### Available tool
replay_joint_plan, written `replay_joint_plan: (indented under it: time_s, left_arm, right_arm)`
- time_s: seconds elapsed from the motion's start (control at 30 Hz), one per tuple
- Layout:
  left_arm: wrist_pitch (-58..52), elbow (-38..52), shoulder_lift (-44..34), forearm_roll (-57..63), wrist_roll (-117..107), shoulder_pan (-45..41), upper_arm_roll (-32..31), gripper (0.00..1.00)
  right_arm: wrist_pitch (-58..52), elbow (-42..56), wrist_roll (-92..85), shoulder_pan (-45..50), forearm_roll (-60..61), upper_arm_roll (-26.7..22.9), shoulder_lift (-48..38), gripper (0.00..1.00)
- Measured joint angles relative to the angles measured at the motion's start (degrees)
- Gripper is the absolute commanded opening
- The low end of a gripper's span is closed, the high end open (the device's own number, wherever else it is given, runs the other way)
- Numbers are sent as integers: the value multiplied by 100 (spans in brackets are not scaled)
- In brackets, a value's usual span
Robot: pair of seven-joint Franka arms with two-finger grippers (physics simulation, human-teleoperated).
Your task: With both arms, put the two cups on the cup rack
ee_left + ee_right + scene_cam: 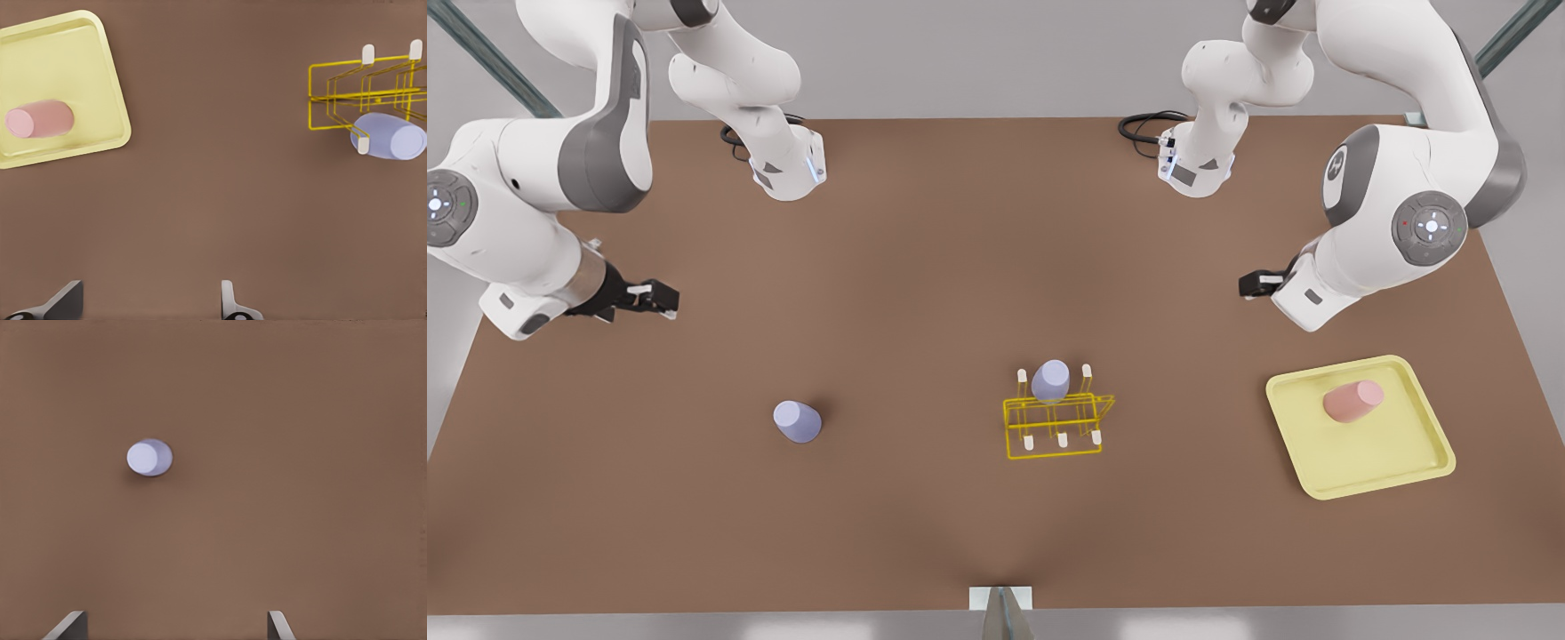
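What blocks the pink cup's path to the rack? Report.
Nothing visible: bare brown table separates the pink tapered cup on its pale-yellow tray from the yellow wire rack, where a lavender cup already sits.

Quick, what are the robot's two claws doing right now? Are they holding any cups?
Left gripper: open, holding nothing, above the table near the tray.
Right gripper: open, holding nothing, above the bare table.

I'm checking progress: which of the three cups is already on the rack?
The lavender cup hung on a peg of the yellow cup rack. The other lavender cup stands on the bare table; the pink cup lies in the yellow tray.
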Motion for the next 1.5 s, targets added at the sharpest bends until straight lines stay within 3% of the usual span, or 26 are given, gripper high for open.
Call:
replay_joint_plan:
  time_s: [0.1,0.23,0.37,0.63,0.87,1.3,1.33,1.37,1.5]
  left_arm:
    - [46,47,175,-96,-40,-2,149,100]
    - [688,29,1390,-367,257,1619,303,100]
    - [1748,-119,2052,-364,786,2138,317,100]
    - [3000,-243,2530,-348,1669,2403,334,100]
    - [3310,-589,2591,-345,2179,2539,527,100]
    - [3748,-747,3106,-361,2729,2542,563,100]
    - [3798,-747,3121,-365,2757,2547,563,83]
    - [3846,-747,3131,-365,2781,2544,562,79]
    - [3978,-743,3148,-363,2863,2541,565,82]
  right_arm:
    - [134,-46,-44,69,12,15,135,100]
    - [852,0,41,789,4,27,1375,100]
    - [1777,-35,184,965,14,28,2006,100]
    - [2992,-652,491,820,307,18,2408,100]
    - [3957,-1480,673,737,419,17,2440,100]
    - [4744,-1804,877,739,433,20,2725,100]
    - [4766,-1826,888,739,432,21,2726,100]
    - [4786,-1859,897,739,431,24,2726,100]
    - [4837,-1939,927,739,430,26,2719,100]
